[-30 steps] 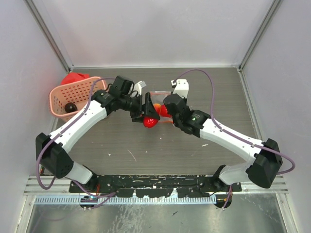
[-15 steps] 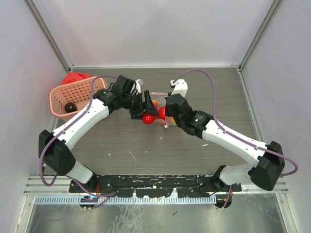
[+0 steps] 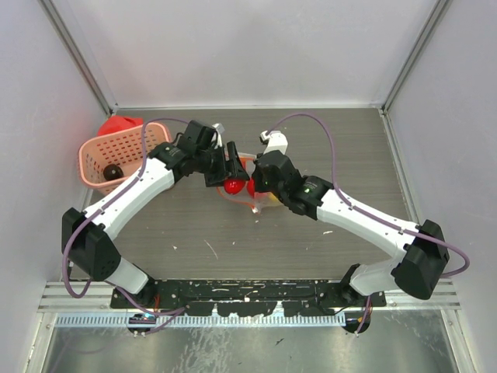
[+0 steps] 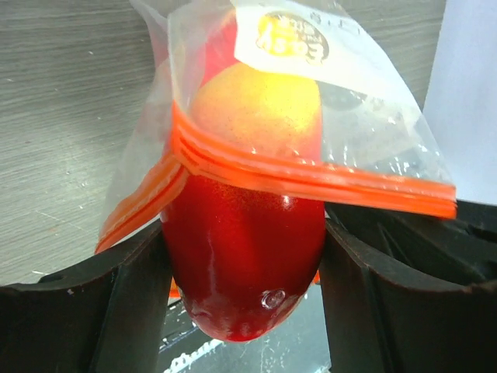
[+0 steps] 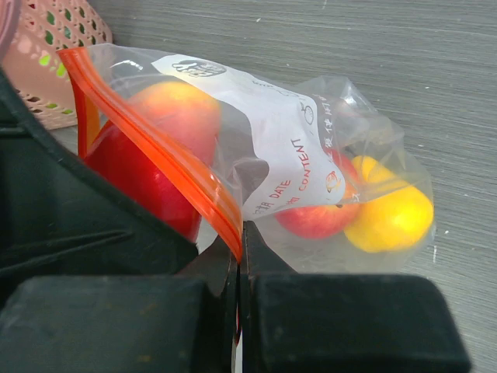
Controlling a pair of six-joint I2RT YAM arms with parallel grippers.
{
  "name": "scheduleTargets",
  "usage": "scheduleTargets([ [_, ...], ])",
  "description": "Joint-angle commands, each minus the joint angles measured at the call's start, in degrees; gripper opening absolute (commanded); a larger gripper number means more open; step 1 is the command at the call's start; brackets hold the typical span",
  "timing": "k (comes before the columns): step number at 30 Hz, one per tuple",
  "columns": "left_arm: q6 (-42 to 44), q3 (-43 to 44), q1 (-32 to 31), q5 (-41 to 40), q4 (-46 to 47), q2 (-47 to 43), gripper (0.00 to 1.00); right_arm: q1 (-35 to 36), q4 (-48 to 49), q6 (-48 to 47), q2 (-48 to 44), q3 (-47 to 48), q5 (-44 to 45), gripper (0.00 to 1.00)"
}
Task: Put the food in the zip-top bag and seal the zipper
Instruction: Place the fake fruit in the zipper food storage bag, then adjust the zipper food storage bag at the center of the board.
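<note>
My left gripper is shut on a glossy red toy fruit, its front end inside the mouth of the clear zip-top bag. My right gripper is shut on the bag's orange zipper strip and holds the mouth up. Inside the bag lie a red-yellow peach-like fruit, a red fruit and a yellow fruit.
A pink lattice basket stands at the left with a dark fruit in it and a red thing behind it. Grey walls close the table on three sides.
Both grippers moved a little left and closer together. The red fruit in my left gripper has gone further into the bag's mouth, and the bag has shifted left with my right gripper.
</note>
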Motion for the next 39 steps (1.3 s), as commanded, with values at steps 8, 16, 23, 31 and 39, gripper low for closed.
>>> scheduleTargets([
  [8,-0.33,-1.15,-0.83,-7.47,2.96,-2.22,0.80,0.71,1.76,2.22,-1.68,3.74,-2.66,0.01],
  [16,0.23,-0.22,-0.89,-6.88,1.38,-4.87,0.93,0.71,1.28,2.86,-2.02,3.77,-1.97,0.01],
  [23,2.54,0.05,-0.92,-6.87,-4.37,-11.23,0.92,0.67,1.15,2.74,-2.40,4.06,-0.92,0.01],
  [31,2.74,-4.49,-0.83,-11.24,-9.32,-18.90,0.89,0.71,1.06,2.74,-2.45,4.49,-1.13,0.02],
  [39,0.25,-12.70,-0.83,-10.37,-4.93,-19.64,0.80,0.71,0.88,2.63,-2.83,4.92,-0.97,0.02],
])
